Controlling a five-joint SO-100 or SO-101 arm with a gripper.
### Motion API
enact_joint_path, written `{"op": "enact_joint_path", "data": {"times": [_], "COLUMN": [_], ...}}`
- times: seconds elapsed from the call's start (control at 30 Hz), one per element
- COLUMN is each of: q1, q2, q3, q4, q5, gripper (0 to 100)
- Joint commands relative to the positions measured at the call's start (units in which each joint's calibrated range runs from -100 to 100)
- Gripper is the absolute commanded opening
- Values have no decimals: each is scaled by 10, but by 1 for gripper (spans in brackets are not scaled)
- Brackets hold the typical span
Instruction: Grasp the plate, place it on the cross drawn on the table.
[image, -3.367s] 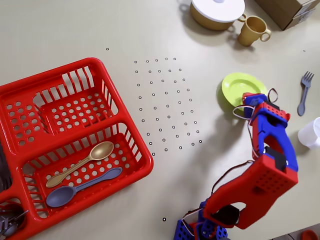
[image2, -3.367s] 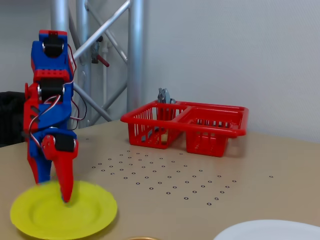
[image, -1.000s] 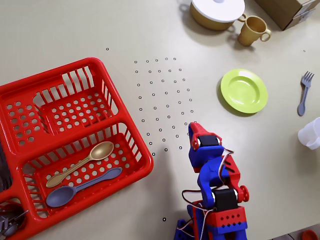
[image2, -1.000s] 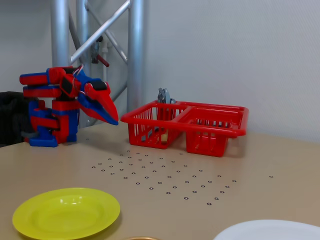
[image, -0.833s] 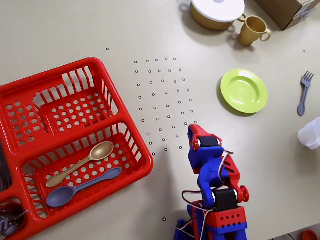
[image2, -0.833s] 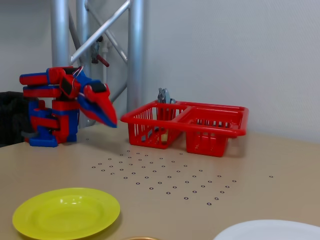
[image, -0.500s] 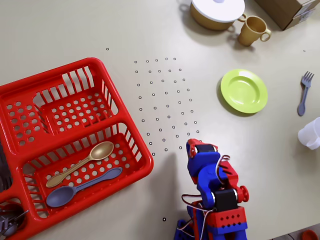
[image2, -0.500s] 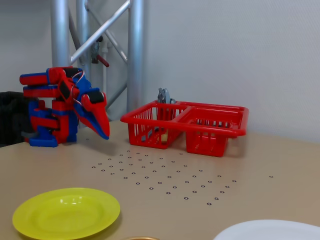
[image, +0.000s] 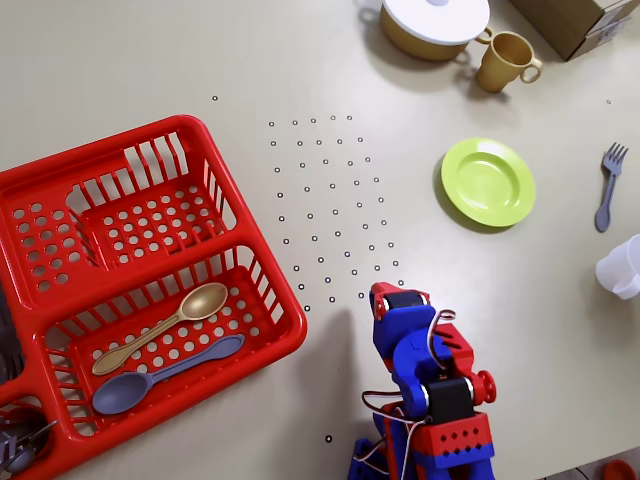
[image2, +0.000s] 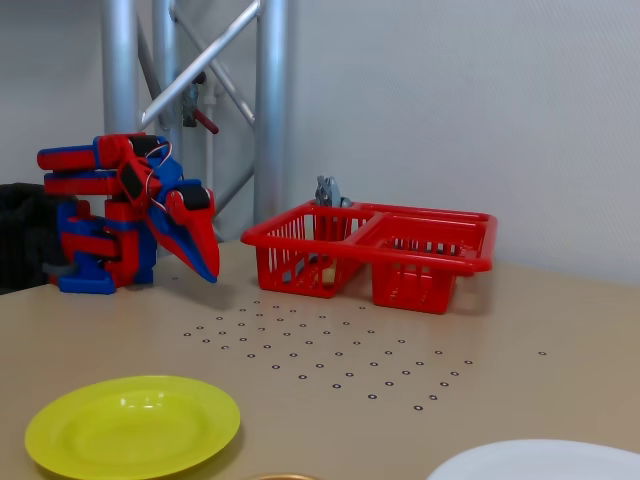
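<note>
Plate (image: 488, 181), lime-green, round: lies flat on the table (image: 250, 60), right of the grid of small black ring dots (image: 330, 210) in the overhead view, below the white-lidded yellow pot (image: 432, 22) and tan cup (image: 508, 60), well apart from the arm. Gripper (image2: 207, 270), red and blue: folded at the arm's base, tips pointing down just above the table and pressed together, holding nothing. Red basket (image: 255, 270), left in the overhead view: holds a tan spoon (image: 165, 326) and a blue-grey spoon (image: 160, 375); a blue-grey fork (image: 608, 185) and a white cup (image: 624, 266) lie at the right edge.
</note>
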Motion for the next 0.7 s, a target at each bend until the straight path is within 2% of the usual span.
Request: {"op": "enact_joint_path", "data": {"times": [0.0,0.23,0.33,0.67], "q1": [-6,-10,-12,-28], "q2": [-4,-4,-4,-4], "q3": [11,11,11,11], "q4": [2,2,2,2], "q5": [-2,6,6,27], "gripper": [0,0,3,3]}}
